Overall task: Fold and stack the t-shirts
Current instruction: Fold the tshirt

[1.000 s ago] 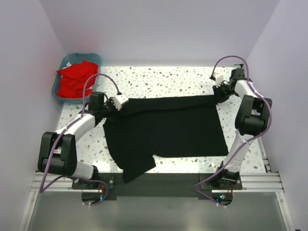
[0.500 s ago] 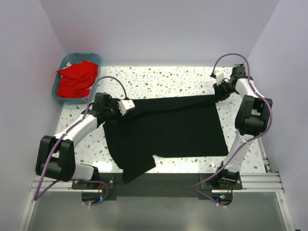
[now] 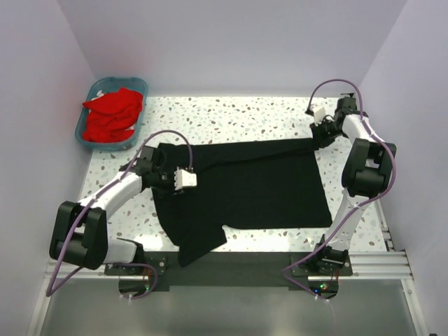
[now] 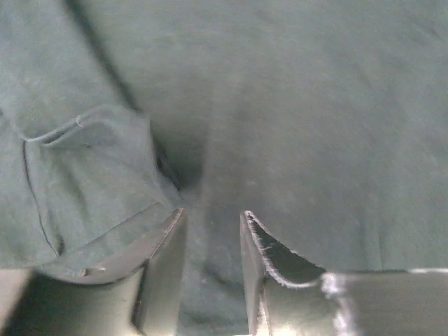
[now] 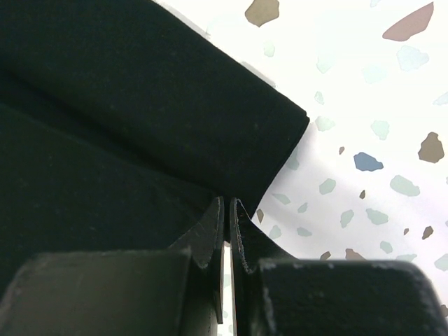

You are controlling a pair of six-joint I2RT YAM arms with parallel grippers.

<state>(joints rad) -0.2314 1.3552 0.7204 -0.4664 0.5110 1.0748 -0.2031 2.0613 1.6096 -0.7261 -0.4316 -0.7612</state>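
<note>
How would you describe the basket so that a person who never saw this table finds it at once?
Look at the speckled table and go to its far left corner. There stands a teal basket heaped with red t-shirts. It is the only container; the black t-shirt lies spread mid-table.

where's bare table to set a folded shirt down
Free: the far strip of table between the teal basket and the right gripper, beyond the black t-shirt. Crowded: the middle under that shirt, and both sides, where the arms lie.

black t-shirt (image 3: 245,178): matt soft cloth | table (image 3: 238,115): smooth speckled stone-look | basket (image 3: 115,79): teal plastic
</note>
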